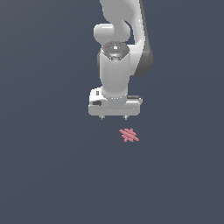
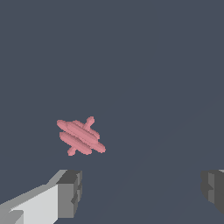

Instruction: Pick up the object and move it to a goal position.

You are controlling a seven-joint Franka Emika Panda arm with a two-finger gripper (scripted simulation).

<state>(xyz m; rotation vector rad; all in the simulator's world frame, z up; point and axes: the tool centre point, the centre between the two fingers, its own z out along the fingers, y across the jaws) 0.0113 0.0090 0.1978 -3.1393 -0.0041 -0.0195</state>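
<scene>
The object (image 1: 129,135) is a tiny pink-red lattice of thin crossed bars lying on the dark grey floor, just below and toward the exterior view's right of my white gripper (image 1: 113,117). The gripper is open and empty, its two short fingertips wide apart and pointing down, hovering apart from the object. In the wrist view the object (image 2: 80,136) lies flat ahead of the gripper (image 2: 142,192), nearer to the one grey finger pad (image 2: 69,194) than to the other (image 2: 213,188), and not between them.
The white arm (image 1: 118,48) rises behind the gripper to the top of the exterior view. A plain dark grey floor (image 1: 43,175) surrounds the object on all sides. No goal marker shows.
</scene>
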